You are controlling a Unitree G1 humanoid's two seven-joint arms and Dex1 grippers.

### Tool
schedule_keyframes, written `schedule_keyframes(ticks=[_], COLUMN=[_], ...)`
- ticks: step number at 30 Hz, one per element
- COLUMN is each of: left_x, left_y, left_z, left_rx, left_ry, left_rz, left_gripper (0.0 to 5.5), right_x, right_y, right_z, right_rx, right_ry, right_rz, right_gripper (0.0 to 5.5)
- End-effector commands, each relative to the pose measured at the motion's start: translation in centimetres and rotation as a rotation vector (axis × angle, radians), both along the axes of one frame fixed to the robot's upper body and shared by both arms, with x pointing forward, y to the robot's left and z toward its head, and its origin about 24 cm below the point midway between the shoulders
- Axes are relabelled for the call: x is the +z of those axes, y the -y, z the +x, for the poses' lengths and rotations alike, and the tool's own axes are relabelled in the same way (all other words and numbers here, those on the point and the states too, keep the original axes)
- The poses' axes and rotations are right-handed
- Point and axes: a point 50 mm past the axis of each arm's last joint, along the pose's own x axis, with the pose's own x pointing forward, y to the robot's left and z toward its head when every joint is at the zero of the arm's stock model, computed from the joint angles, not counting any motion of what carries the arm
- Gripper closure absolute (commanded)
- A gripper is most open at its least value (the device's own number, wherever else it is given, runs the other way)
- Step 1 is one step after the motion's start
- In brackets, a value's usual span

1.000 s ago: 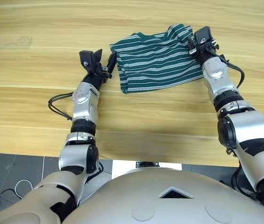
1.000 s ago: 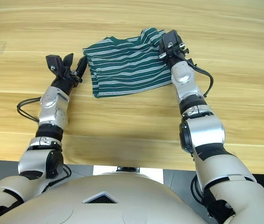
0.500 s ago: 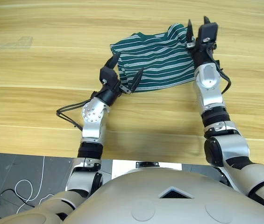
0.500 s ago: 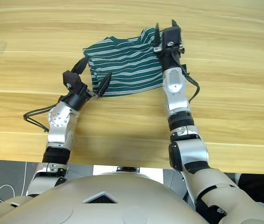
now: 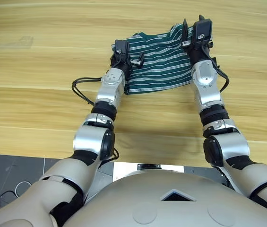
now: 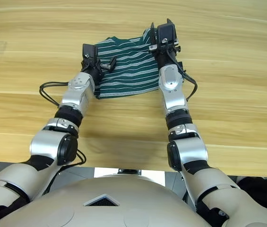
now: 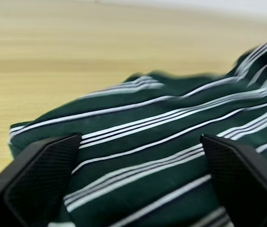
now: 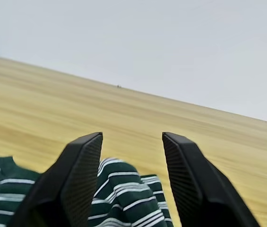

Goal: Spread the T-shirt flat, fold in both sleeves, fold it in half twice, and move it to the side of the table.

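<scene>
**Q:** Where is the shirt?

**A:** The green, white-striped T-shirt (image 5: pixel 159 64) lies bunched into a rough rectangle on the wooden tabletop (image 5: pixel 34 85). It sits about midway between the left and right edges and toward the far edge. Its long axis runs left to right.

**Q:** How do the grippers stand to it?

**A:** There is one at each end of that axis. The left gripper (image 5: pixel 127 57) is over the shirt's left end. Its fingers (image 7: pixel 41 177) are spread wide, with striped cloth lying between and beneath them, not pinched. The right gripper (image 5: pixel 193 27) is at the shirt's far right corner, where the cloth humps up. Its fingers (image 8: pixel 79 179) are parted less widely, and a raised fold shows just below the gap, ungripped.

**Q:** Which arm is nearer?

**A:** The left, as it is low over its own end while the right is held higher. The cloth lies below the fingertips, so I judge the next move to be the left gripper dragging the shirt's left end toward me with open fingers.
</scene>
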Motion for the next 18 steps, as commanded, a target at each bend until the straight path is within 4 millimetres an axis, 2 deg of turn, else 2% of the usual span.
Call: schedule_keyframes(ticks=[1,4,7,11,13,18], left_x=[-1.6,-4.7,-6.3,-5.0,-3.7,-1.4], left_y=[-3.1,-3.7,-2.6,-1.8,-1.6,-1.5], left_z=[-0.5,-3.6,-9.3,-16.0,-19.2,-23.6], left_rx=[0.092,0.140,0.082,-0.032,-0.068,-0.057], left_ry=[-0.127,-0.254,-0.365,-0.445,-0.479,-0.515], left_rz=[0.028,-0.063,-0.164,-0.206,-0.238,-0.305], left_gripper=[0.81,0.81,0.81,0.81,0.81,0.81], right_x=[0.7,1.6,2.2,1.8,1.3,0.6], right_y=[0.6,1.3,2.5,3.4,3.1,2.1], right_z=[-1.0,-1.8,-2.2,-2.2,-2.3,-3.0], right_rx=[-0.024,-0.041,-0.082,-0.139,-0.142,-0.091], right_ry=[0.036,0.063,0.064,0.040,0.016,-0.023], right_rz=[0.043,0.060,0.063,0.066,0.067,0.031], right_gripper=[3.17,3.17,3.17,3.17,3.17,3.17])
